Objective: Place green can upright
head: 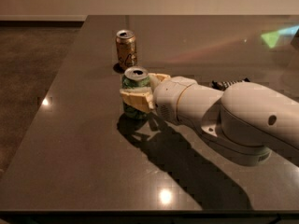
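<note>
The green can (134, 107) has a green and white label and a silver top with a pull tab. It stands upright in the left-middle of the dark table (84, 162), with its base at or just above the surface. My gripper (141, 87) reaches in from the right and is shut on the can around its middle. One cream finger (136, 98) crosses the can's front, and the other is behind it. The big white arm (233, 115) fills the right side.
A gold-brown can (126, 49) stands upright just behind the green can, a short gap away. A small dark striped object (228, 84) lies behind the arm. The table's left edge (51, 92) drops to a brown carpeted floor.
</note>
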Robot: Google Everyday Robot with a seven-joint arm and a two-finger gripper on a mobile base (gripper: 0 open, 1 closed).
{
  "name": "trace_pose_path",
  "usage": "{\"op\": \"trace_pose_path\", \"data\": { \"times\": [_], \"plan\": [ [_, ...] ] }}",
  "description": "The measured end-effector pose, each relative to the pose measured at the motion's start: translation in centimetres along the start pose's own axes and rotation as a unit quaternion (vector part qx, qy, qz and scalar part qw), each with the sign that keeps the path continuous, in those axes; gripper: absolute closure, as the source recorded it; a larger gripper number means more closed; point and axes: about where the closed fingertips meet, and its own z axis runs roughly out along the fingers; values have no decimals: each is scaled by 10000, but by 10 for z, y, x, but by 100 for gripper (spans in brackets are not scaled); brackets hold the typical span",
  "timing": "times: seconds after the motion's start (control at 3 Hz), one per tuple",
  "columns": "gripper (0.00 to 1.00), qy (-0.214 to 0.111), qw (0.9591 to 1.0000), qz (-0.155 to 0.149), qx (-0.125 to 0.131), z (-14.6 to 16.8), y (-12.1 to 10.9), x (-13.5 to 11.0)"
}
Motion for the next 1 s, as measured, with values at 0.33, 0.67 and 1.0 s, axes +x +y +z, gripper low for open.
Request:
{"op": "trace_pose_path", "data": {
  "times": [0.33,0.67,1.0],
  "plan": [
    [82,-43,10000,-49,75,2,1,5],
    [58,-53,9998,-128,150,2,4,11],
    [36,-60,9997,-168,147,3,7,9]
  ]
}}
